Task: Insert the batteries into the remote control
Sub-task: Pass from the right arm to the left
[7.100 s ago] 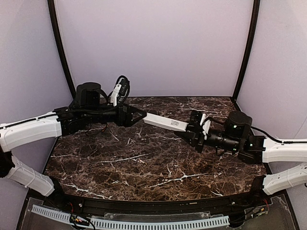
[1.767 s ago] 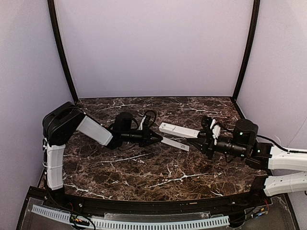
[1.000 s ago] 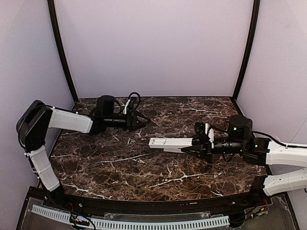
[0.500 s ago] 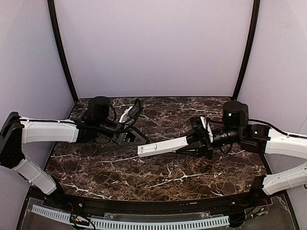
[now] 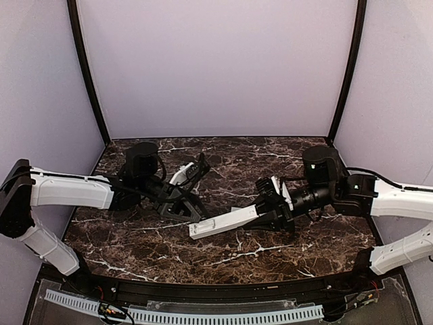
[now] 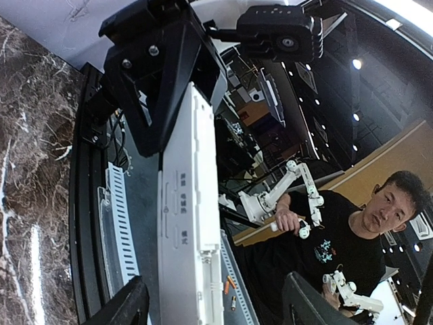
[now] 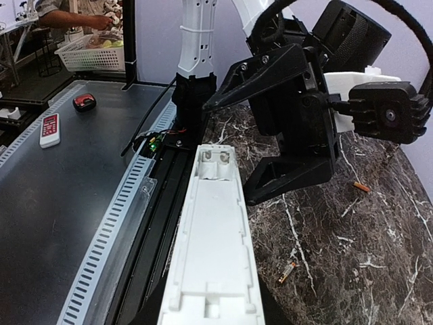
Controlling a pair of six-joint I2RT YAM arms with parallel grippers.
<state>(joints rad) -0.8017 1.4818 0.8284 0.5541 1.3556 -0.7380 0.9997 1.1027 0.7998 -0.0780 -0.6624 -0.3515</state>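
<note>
Remote control (image 5: 220,223), a slim white bar clamped at one end in the right gripper (image 5: 264,214), points lengthwise past the wide-open, empty left gripper (image 5: 199,191), on whose side of it two tiny orange-red batteries (image 7: 360,186) lie.

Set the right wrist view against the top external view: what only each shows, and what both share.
Only the right wrist: the empty battery recess and two batteries lying loose on the table. Only the top external: the right tool shut on one end of the remote control. Both: that remote control and the open left tool by its free end.
</note>
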